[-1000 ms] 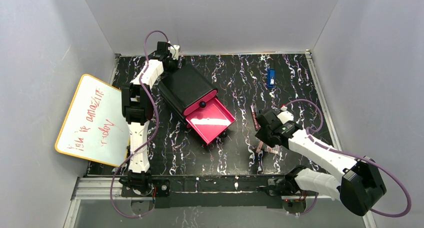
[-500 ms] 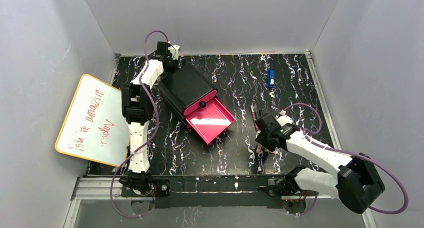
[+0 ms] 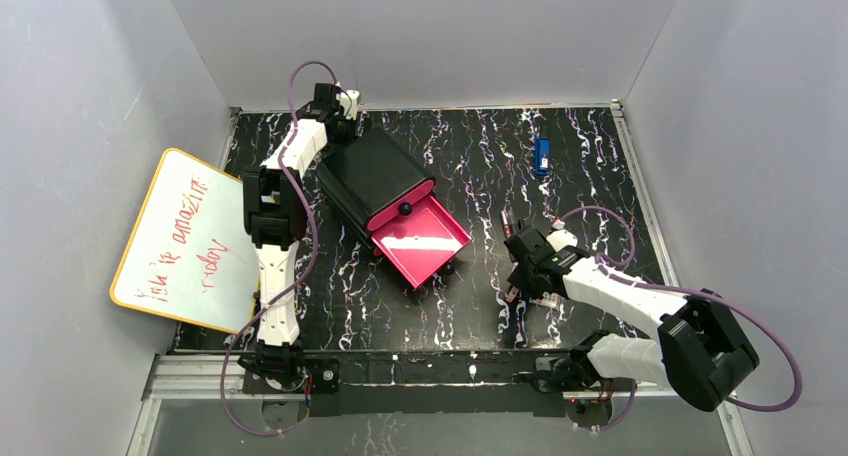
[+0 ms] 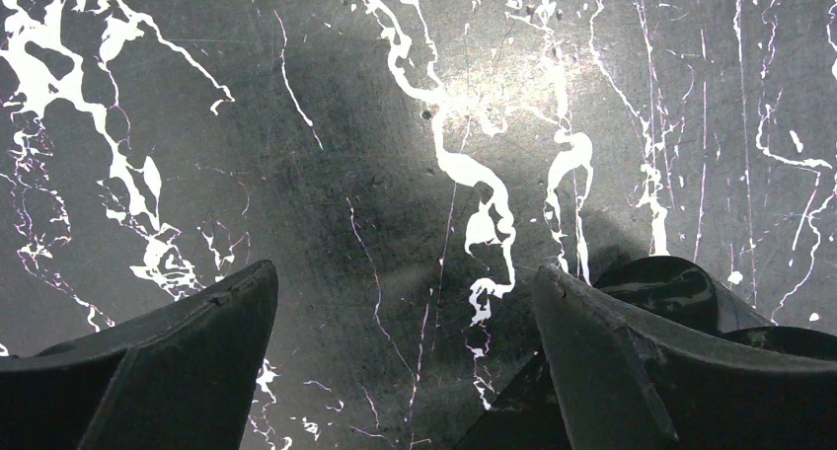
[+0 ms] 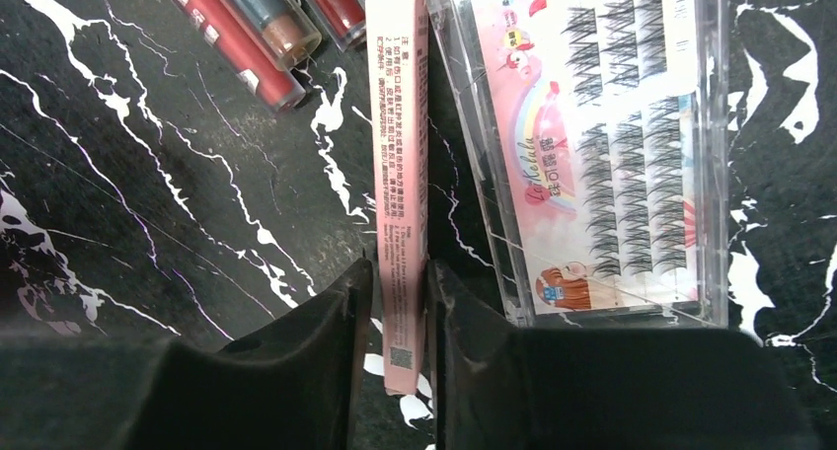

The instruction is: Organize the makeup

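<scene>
In the right wrist view my right gripper [image 5: 398, 284] is shut on a long thin pink stick box [image 5: 398, 154] that lies on the table. Several dark-red sticks [image 5: 237, 36] lie to its upper left. A flat pale clear palette with rows of dark dots and lashes [image 5: 602, 134] lies right beside it. In the top view the right gripper [image 3: 517, 281] is low over this cluster, and a dark-red stick [image 3: 506, 224] shows just beyond it. My left gripper [image 4: 405, 282] is open and empty over bare table behind the black box [image 3: 372, 174]. The peach disc and the black compact are out of view.
The black box has a pink drawer [image 3: 440, 238] pulled open toward the table's middle, with nothing in it. A small blue rectangular object [image 3: 542, 154] lies at the back right. A whiteboard [image 3: 185, 238] leans on the left wall. A dark rounded edge [image 4: 661, 282] lies beside the left fingers.
My right arm has shifted a little left and nearer, settling lower over the makeup cluster. The left arm and the box have not moved.
</scene>
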`<state>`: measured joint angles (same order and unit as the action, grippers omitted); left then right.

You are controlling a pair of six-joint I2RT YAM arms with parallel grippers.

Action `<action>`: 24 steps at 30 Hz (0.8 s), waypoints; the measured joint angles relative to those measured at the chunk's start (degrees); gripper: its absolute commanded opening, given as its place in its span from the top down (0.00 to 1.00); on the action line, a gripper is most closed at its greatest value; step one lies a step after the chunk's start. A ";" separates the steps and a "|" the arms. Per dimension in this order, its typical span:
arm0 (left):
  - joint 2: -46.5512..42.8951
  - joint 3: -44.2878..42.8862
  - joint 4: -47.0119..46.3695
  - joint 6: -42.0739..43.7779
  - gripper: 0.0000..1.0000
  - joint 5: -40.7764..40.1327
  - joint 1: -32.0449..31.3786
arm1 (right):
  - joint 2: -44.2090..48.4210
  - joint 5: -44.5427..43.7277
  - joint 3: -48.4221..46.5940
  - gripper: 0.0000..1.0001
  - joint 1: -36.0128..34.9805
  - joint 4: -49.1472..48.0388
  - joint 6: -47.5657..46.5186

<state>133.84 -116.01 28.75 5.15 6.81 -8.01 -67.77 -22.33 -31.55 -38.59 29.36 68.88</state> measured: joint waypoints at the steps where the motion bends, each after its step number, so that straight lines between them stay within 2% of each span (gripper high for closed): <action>1: 0.00 0.00 0.00 0.00 0.02 0.00 0.00 | -0.09 0.00 0.00 0.71 0.00 -0.22 -0.09; 5: 0.00 0.00 0.00 0.00 0.02 0.00 0.00 | -0.22 -0.04 -0.02 0.80 0.00 -0.39 -0.17; 13: 0.00 0.00 0.00 0.00 0.02 0.00 0.00 | 1.22 -1.77 -4.61 0.81 -0.35 6.49 -1.92; 19: 0.00 0.00 0.00 -0.02 0.01 0.00 0.00 | 1.33 -7.37 -18.10 0.81 -5.53 13.84 -4.35; 24: 0.00 0.00 0.02 -0.02 0.01 0.00 0.00 | -4.79 -11.32 -31.56 0.80 -13.07 15.65 -6.40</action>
<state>133.84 -116.01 28.77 5.13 6.81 -8.01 -72.55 -33.65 -63.11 -51.66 45.01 62.48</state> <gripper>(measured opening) 0.983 0.217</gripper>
